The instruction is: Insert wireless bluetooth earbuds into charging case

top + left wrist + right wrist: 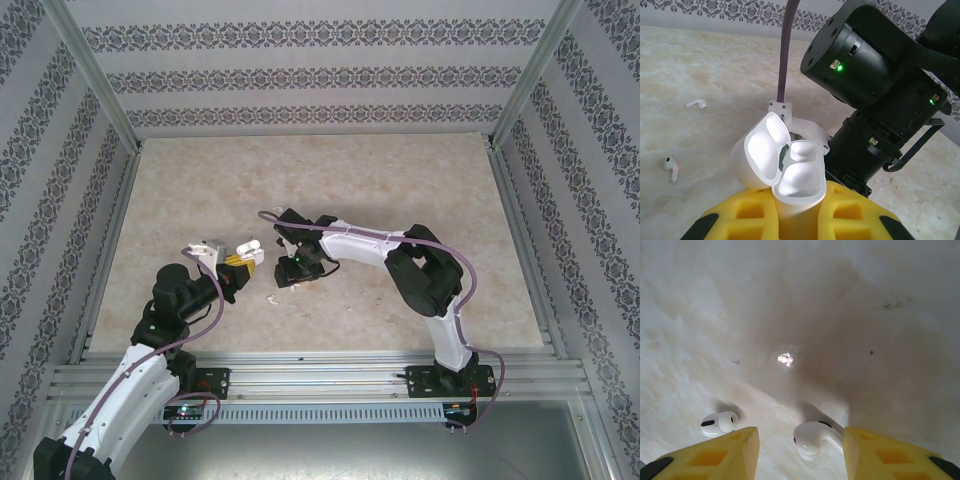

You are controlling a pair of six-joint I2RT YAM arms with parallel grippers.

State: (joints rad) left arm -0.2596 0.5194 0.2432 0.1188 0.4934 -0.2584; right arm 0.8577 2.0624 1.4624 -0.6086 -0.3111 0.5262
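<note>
So one earbud (812, 437) is lying on the marble-look table (790, 315) right between the right gripper (800, 432) and its yellow fingers. Its stem reaches one finger, but the jaws are spread apart and aren't pinching it, and a second earbud (719, 422) sits just outside the other finger. Meanwhile the left gripper (797, 207) is clamped tight on the charging case (800, 175), held up with its lid flipped open, and from that wrist camera you can spot a nearer bud (671, 169) and a farther bud (696, 104) loose on the table off to the left.

Glossy plastic earbuds (812, 439), smooth marble-look table (790, 315)
</note>
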